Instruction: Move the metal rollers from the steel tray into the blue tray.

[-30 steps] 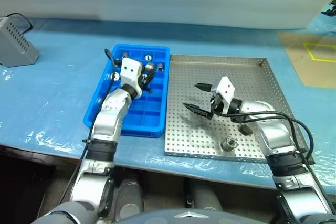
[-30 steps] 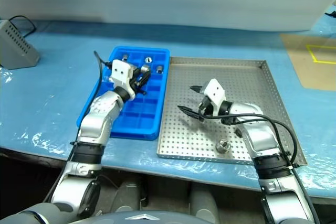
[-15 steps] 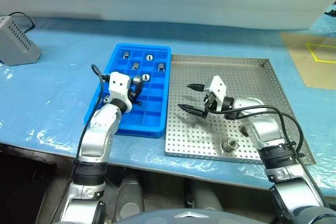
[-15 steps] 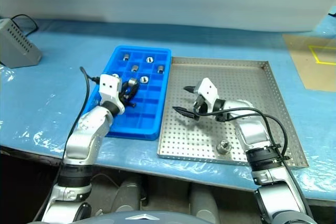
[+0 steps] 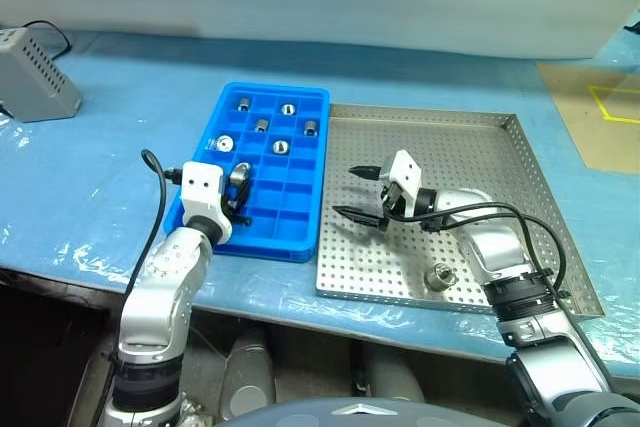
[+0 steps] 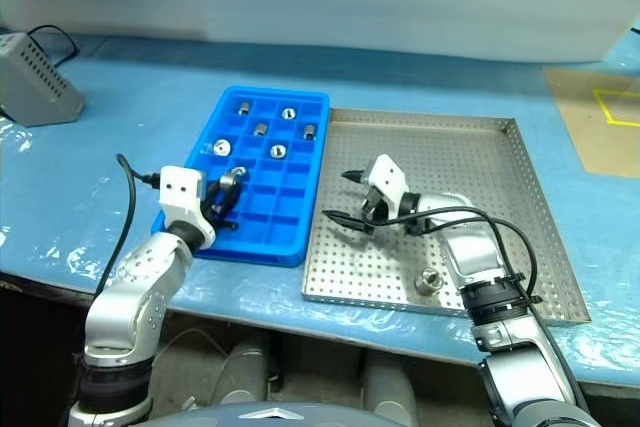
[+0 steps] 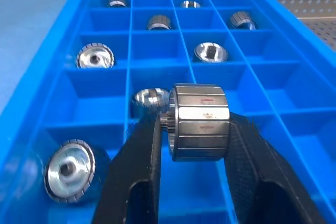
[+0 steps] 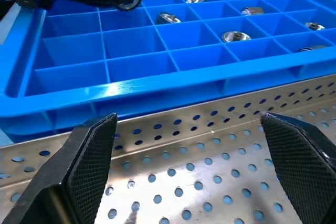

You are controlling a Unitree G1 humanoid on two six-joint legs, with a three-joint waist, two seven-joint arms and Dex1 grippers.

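My left gripper [image 5: 238, 183] is shut on one metal roller [image 7: 199, 121], held just above the near-left compartments of the blue tray [image 5: 268, 248]. Several more metal rollers [image 5: 281, 146] lie in separate compartments toward the tray's far end, and two sit in compartments close to the gripper. My right gripper [image 5: 347, 192] stands open and empty low over the left part of the steel tray [image 5: 470, 157], its fingers [image 8: 92, 153] pointing toward the blue tray. A single roller [image 5: 438, 274] stands near the steel tray's front rim, beside my right forearm.
A grey box [image 5: 35, 92] with a cable sits at the table's far left. A brown board with yellow tape [image 5: 598, 112] lies at the far right. The two trays stand side by side on the blue-covered table [image 5: 120, 177].
My left gripper has drawn back with its roller from the tray's middle to its near-left end. The right gripper stays open over the steel tray, having drifted slightly toward the blue tray.
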